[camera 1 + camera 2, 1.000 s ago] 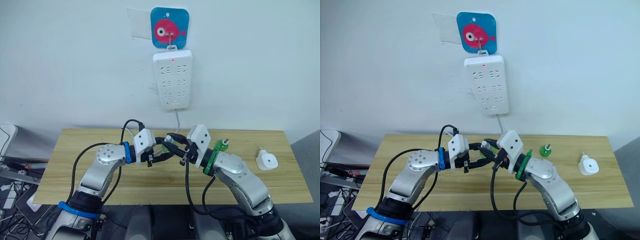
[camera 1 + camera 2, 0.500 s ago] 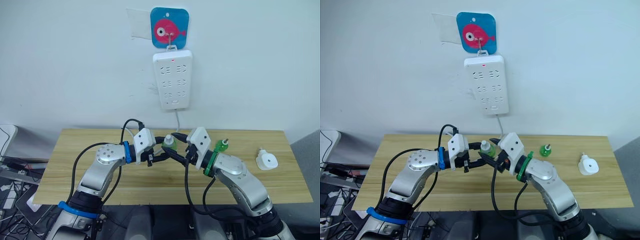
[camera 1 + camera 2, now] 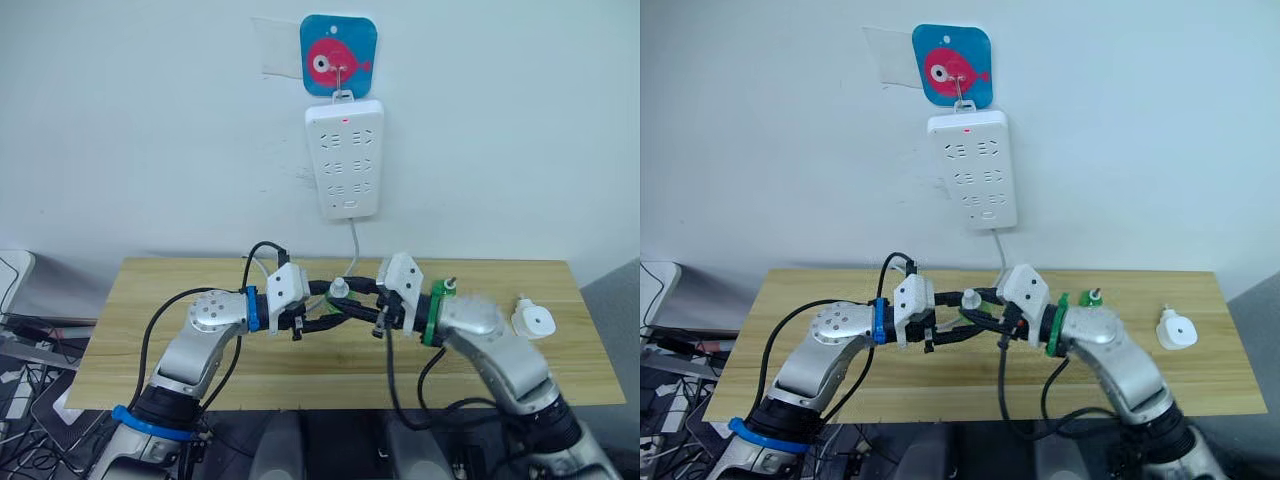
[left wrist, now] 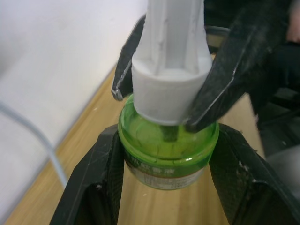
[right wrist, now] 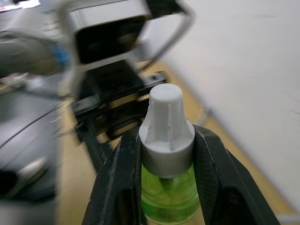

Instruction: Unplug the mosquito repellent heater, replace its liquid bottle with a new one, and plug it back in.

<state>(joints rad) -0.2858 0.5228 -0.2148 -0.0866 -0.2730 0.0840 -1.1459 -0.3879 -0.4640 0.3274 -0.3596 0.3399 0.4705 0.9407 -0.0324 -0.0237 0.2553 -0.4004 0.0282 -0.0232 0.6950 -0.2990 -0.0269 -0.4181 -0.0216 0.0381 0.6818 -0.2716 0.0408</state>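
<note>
A green liquid bottle (image 4: 166,157) with a white cap (image 4: 171,89) is held above the middle of the table. My left gripper (image 3: 322,308) is shut on its green body, with one finger (image 4: 96,187) on each side. My right gripper (image 5: 166,140) comes from the opposite side and is shut on the white cap (image 5: 167,123). A second green bottle (image 3: 1093,297) stands behind my right forearm, partly hidden. The mosquito repellent heater (image 3: 533,321), small, white and rounded, lies unplugged on the table at the far right.
A long white power strip (image 3: 345,160) hangs on the wall under a blue fish hook (image 3: 339,42), and its cable drops onto the table. The wooden table (image 3: 170,290) runs the full width, and its right edge is close to the heater.
Half a second ago my right gripper sat slightly back from the bottle. Now it is closed on the cap, and the right forearm has swung outward. The left gripper has barely moved.
</note>
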